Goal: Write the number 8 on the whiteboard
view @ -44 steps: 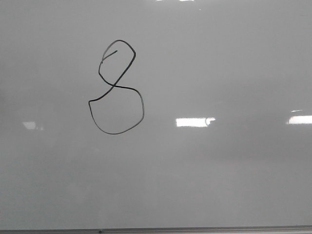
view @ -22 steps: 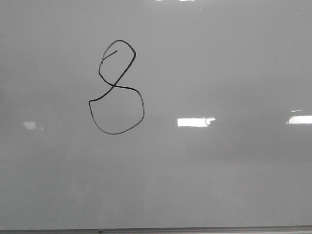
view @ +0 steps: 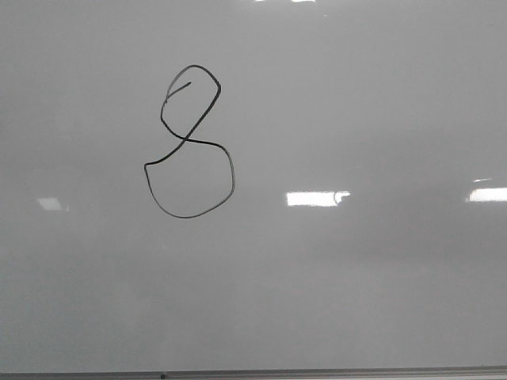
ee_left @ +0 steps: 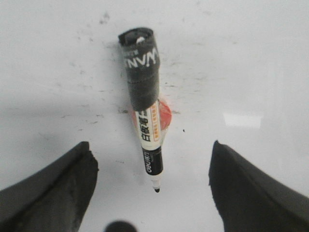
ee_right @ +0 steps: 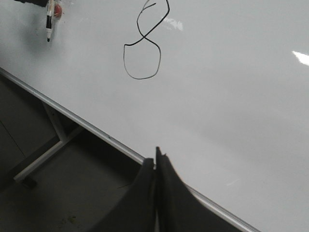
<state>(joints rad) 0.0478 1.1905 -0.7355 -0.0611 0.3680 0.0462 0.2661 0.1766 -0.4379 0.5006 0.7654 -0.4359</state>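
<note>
The number 8 [view: 184,140] is a thin black line figure on the whiteboard [view: 356,277], left of centre in the front view. It also shows in the right wrist view [ee_right: 143,38]. A marker [ee_left: 147,125], white with a dark wrapped end and a bare black tip, lies on the whiteboard [ee_left: 251,58] over a small orange-red object [ee_left: 165,113]. My left gripper [ee_left: 150,144] is open, its fingers wide apart on either side of the marker's tip end, not touching it. My right gripper [ee_right: 156,157] is shut and empty above the board's edge. Neither gripper shows in the front view.
The board's thin metal frame edge [ee_right: 72,116] runs diagonally in the right wrist view, with a white stand leg [ee_right: 50,142] and dark floor below. The marker [ee_right: 49,21] lies far from the right gripper. Bright glare patches [view: 315,199] lie on the board.
</note>
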